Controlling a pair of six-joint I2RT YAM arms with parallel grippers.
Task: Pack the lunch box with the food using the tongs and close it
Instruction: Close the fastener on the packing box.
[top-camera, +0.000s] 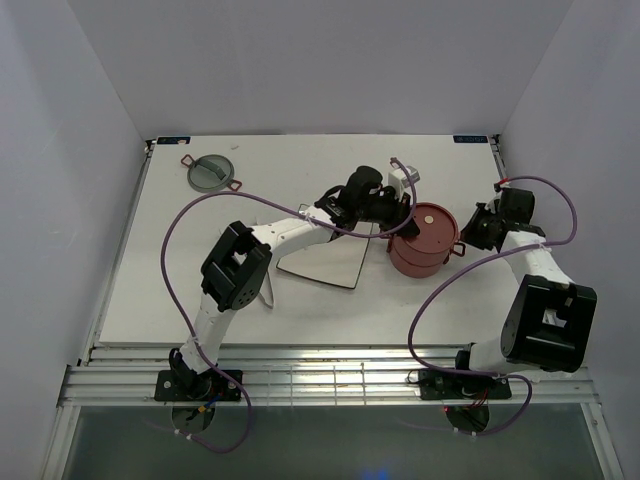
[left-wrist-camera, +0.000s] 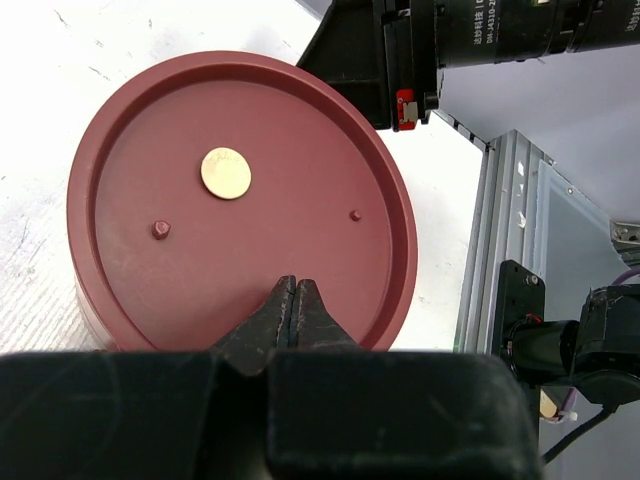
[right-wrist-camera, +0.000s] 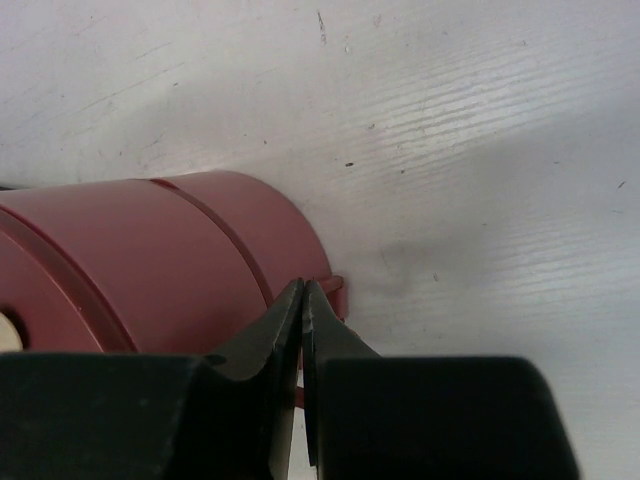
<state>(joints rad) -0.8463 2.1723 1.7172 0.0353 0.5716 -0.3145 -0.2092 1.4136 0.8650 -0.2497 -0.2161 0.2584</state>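
Print on arm link unreadable. Lunch box: stacked dark-red tiers, lidded, gold sticker. Left claw, right claw closed, empty.

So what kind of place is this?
Most likely a lab robot cell, not a kitchen: plain white walls box in a white table, the left arm and right arm are bolted to aluminium rails, purple cables hang loose.

The lunch box looks like smooth dusty-red plastic, matt with a faint sheen on its lid. The white tabletop is matt, finely streaked and flecked with small scuffs. The left claw and right claw look like dull black plastic.
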